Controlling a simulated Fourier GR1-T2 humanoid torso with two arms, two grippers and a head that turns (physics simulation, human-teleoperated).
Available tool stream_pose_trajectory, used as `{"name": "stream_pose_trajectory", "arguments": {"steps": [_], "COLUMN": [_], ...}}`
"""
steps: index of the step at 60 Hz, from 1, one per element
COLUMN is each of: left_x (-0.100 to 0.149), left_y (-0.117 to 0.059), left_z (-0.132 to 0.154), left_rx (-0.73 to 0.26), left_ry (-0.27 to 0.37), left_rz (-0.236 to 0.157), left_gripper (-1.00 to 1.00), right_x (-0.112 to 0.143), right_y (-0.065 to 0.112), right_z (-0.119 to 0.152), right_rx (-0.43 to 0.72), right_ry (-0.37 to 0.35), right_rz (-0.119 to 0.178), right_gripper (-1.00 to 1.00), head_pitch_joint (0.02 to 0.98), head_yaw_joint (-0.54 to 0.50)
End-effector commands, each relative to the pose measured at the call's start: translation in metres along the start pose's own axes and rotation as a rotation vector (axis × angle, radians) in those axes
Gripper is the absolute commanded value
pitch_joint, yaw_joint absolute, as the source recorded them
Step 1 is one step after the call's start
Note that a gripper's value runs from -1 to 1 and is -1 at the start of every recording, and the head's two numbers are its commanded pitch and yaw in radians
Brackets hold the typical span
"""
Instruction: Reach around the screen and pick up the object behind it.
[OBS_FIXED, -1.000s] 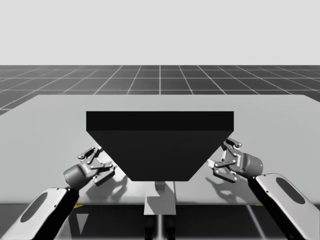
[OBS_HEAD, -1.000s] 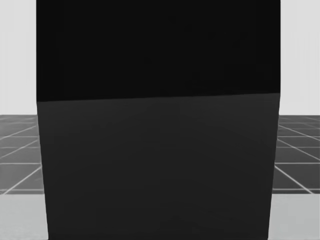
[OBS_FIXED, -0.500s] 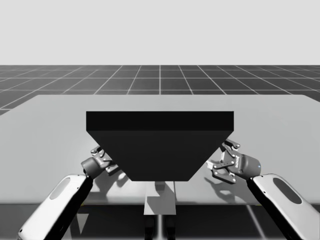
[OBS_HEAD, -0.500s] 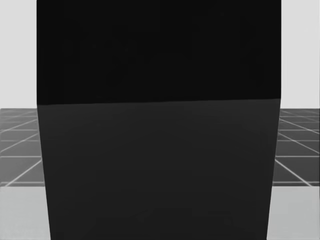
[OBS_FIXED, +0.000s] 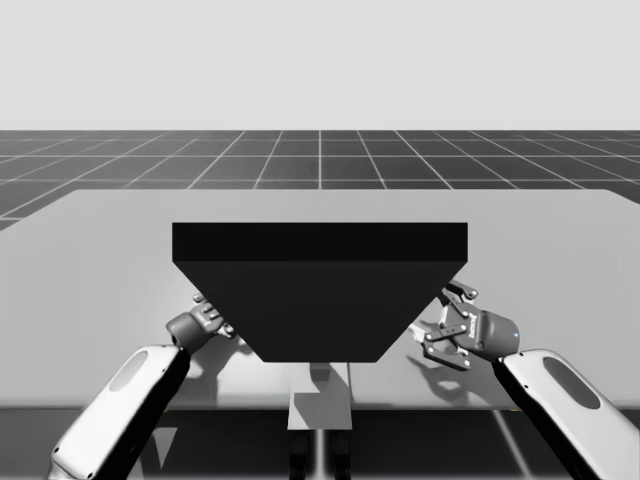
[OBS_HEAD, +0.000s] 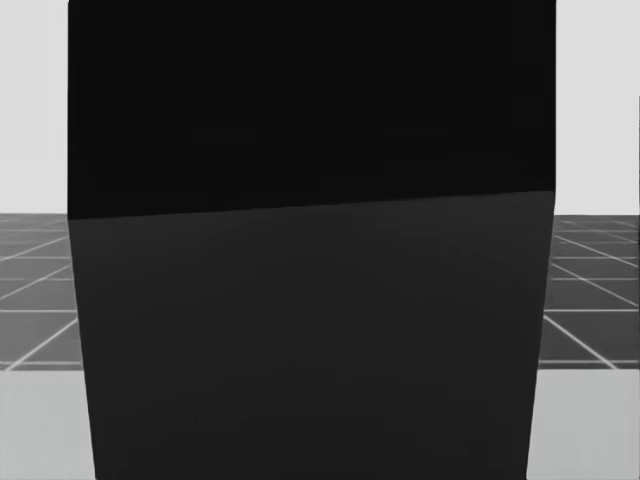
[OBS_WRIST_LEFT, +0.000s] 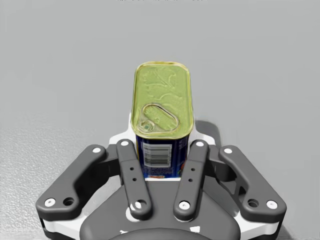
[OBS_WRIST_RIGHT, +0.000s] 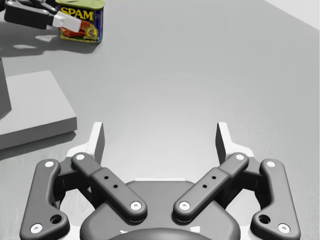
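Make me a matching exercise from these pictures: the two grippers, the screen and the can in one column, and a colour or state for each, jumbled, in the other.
Column one
1. left gripper
2. right gripper
3. screen
4. rectangular can

Column two
A. black all over
B. open, nothing between its fingers
C. gold lid, blue sides
D. shut on the rectangular can

Pairs: 1-D, 2-B, 3-A, 4-C
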Motion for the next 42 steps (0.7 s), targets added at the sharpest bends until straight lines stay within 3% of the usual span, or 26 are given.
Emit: {"name": "stream_pose_trajectory", "arguments": {"steps": [1, 30, 42], "left_x": [0.000, 0.014, 0.032], "left_y": [0.003, 0.068, 0.086], "left_z": [0.016, 0.087, 0.123], "left_rx": [-0.027, 0.208, 0.302], "left_ry": [0.000, -0.048, -0.096], "left_rz": [-0.004, 0.001, -0.028], "left_gripper": [1.00, 1.00, 1.00], "right_x": [0.000, 0.000, 0.000], "right_y": [0.001, -0.002, -0.004], "right_z": [0.001, 0.001, 0.000], "right_rx": [0.020, -0.005, -0.020], "right_ry": [0.001, -0.006, -0.008], "right_rz": [-0.002, 0.014, 0.021], "right_gripper": [-1.00, -1.00, -1.00], "head_pitch_joint": [0.197, 0.187, 0.187], "head_yaw_joint": [-0.02, -0.02, -0.02]}}
